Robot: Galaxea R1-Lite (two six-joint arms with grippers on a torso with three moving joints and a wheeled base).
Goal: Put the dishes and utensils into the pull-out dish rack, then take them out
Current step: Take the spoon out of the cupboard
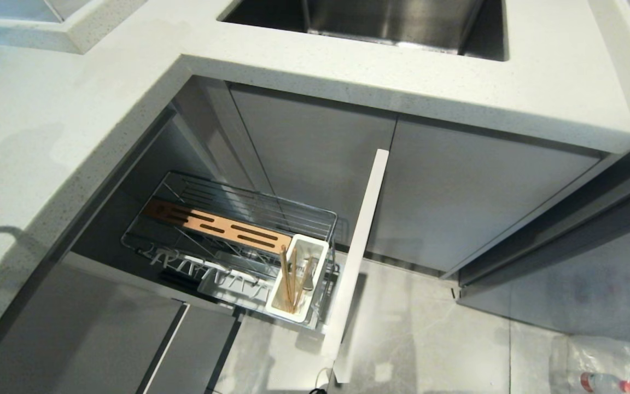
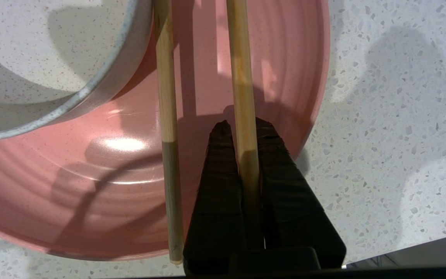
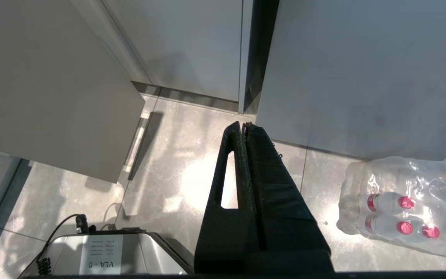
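Observation:
In the left wrist view my left gripper (image 2: 242,124) is shut on one light-brown wooden chopstick (image 2: 240,58), which runs out over the pink plate (image 2: 285,77). A second chopstick (image 2: 167,116) lies loose beside it across the plate. The cream-white bowl (image 2: 103,81) sits on the plate's far side. In the head view the pull-out dish rack (image 1: 249,208) stands open below the counter, and wooden sticks (image 1: 291,279) stand in its white cutlery box (image 1: 315,273). I cannot make out the spoon. My right gripper (image 3: 244,124) hangs shut and empty above the floor.
The plate rests on a speckled white countertop (image 2: 393,116). A steel sink (image 1: 375,22) lies at the back. The rack's pale drawer front (image 1: 361,241) juts toward me. A wrapped pack of bottles (image 3: 409,205) sits on the floor at the right.

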